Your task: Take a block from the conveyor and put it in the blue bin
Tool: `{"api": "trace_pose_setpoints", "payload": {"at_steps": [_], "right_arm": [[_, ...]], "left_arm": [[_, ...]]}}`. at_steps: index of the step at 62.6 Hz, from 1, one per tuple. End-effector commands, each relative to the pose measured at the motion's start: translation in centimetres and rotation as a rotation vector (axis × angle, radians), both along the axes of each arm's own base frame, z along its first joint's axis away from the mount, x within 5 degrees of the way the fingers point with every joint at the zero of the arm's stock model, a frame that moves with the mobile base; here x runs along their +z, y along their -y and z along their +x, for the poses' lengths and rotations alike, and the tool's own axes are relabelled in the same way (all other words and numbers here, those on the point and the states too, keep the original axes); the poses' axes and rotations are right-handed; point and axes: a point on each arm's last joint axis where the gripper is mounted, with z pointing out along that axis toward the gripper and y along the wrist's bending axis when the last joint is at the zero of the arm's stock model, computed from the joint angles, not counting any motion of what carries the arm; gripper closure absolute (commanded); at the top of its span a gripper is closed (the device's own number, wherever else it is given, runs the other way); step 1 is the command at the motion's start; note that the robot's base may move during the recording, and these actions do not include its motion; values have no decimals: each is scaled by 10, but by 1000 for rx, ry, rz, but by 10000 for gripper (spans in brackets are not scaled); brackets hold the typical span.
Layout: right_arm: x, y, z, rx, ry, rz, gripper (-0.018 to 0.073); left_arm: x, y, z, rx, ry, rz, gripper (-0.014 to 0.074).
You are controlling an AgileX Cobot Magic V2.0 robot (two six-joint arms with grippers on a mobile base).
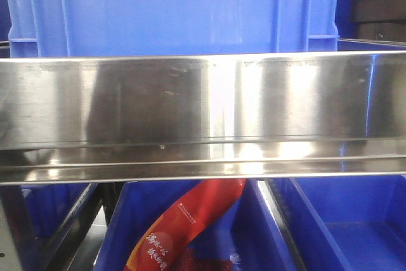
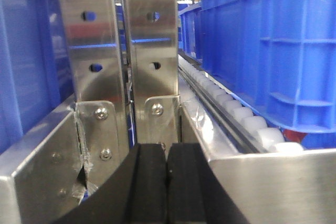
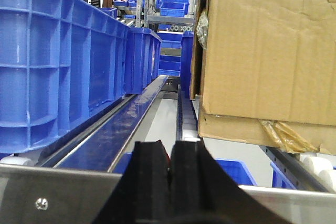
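Observation:
The block is out of view in all three views. Blue bins fill the rack: a large one (image 1: pixel 171 11) above a steel shelf rail (image 1: pixel 203 112), and two lower ones (image 1: pixel 355 220). My left gripper (image 2: pixel 167 153) is shut, its black fingers together with nothing between them, facing steel uprights (image 2: pixel 94 40). My right gripper (image 3: pixel 169 153) is also shut, pointing over a steel rail (image 3: pixel 52 187). A thin red sliver shows in the slit between its fingers; I cannot tell what it is.
A red printed packet (image 1: pixel 184 226) lies in the lower middle bin (image 1: pixel 127 233). A blue crate (image 2: pixel 273 45) rests on white rollers (image 2: pixel 247 119). In the right wrist view a blue crate (image 3: pixel 52 61) stands left and a cardboard box (image 3: pixel 268 51) right.

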Motion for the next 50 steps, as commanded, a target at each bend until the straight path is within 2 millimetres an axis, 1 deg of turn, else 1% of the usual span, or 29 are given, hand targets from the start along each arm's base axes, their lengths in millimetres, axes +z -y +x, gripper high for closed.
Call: {"api": "trace_pose_setpoints", "payload": {"at_steps": [1,7,50], "right_arm": [[2,0,0,-6,26,0,721],[2,0,0,-6,26,0,721],[2,0,0,-6,26,0,721]], "left_arm": [[6,0,0,1,136,-25,708],[4,0,0,2,111,-22,708],[5,0,0,2,119,-22,708]]}}
